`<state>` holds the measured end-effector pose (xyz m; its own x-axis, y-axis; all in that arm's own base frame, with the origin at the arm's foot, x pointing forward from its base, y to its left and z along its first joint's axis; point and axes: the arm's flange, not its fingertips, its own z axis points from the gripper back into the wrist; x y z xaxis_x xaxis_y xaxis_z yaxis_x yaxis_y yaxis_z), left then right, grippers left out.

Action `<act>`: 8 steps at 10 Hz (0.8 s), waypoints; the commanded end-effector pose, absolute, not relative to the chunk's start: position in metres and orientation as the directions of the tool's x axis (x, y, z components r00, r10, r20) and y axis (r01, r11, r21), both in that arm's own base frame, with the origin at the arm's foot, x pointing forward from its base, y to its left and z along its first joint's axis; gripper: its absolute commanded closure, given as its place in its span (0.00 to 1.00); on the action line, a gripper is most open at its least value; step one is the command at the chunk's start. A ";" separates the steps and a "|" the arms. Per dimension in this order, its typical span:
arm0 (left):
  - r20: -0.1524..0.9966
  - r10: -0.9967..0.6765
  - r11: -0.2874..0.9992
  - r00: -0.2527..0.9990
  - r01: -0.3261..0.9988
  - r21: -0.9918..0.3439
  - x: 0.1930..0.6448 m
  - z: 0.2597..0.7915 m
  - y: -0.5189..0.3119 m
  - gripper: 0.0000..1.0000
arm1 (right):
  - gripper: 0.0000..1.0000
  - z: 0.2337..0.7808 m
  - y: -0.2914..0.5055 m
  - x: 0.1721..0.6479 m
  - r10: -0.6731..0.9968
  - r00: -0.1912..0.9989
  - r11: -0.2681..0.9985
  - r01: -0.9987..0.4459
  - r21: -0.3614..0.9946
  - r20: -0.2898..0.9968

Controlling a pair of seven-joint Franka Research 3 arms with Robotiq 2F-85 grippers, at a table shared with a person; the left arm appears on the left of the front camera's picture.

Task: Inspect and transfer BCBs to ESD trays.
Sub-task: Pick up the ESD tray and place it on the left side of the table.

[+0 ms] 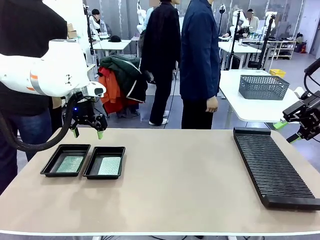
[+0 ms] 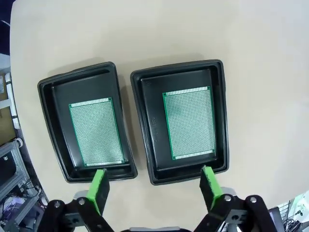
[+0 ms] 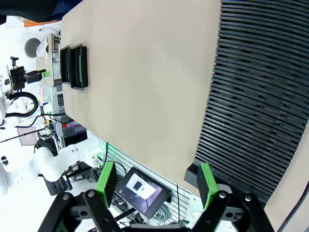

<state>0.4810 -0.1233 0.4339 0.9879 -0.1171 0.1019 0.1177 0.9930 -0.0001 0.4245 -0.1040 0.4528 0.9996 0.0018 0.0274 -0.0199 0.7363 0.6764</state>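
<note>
Left gripper (image 1: 87, 132): green-padded fingers (image 2: 99, 189) spread wide, nothing between them, hanging in the air above the far edge of the two trays; in its wrist view the gripper (image 2: 154, 191) looks straight down, one fingertip over the near rim of each tray. Right gripper (image 1: 291, 131): fingers (image 3: 105, 182) likewise spread and empty, held off the table's right edge beside the far end of the rack; in its wrist view the gripper (image 3: 155, 182) sits past the rack's corner. Trays: two, black, shallow, rims raised, side by side and just touching or nearly so, at the table's left; left tray (image 1: 54, 165), right tray (image 1: 94, 165); in the left wrist view they appear as tray (image 2: 53, 104) and tray (image 2: 145, 140). BCBs: two, green, perforated, one lying flat on each tray floor; board (image 1: 70, 163) in the left tray, board (image 1: 109, 165) in the right; from above, board (image 2: 96, 131) and board (image 2: 190, 123), each with bare black floor around it. Rack (image 1: 272, 167): long, black, ribbed, slots empty, lying lengthwise along the table's right side, well apart from the trays. Table (image 1: 175, 180): beige top. Beyond the far edge: two people (image 1: 192, 60) standing, backs mostly turned; a grey basket (image 1: 263, 86) on a white table behind.
</note>
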 end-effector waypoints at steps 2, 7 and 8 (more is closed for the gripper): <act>0.103 -0.120 0.993 0.987 0.121 0.000 0.481 0.434 -0.124 0.00 | 0.11 0.454 -0.102 0.423 -0.018 0.999 0.745 -0.005 0.667 0.027; 0.103 -0.120 0.993 0.987 0.121 0.000 0.481 0.434 -0.124 0.00 | 0.11 0.454 -0.102 0.423 -0.018 0.999 0.745 -0.005 0.667 0.027; 0.103 -0.120 0.993 0.987 0.121 0.000 0.481 0.434 -0.124 0.00 | 0.11 0.454 -0.102 0.423 -0.018 0.999 0.745 -0.005 0.667 0.027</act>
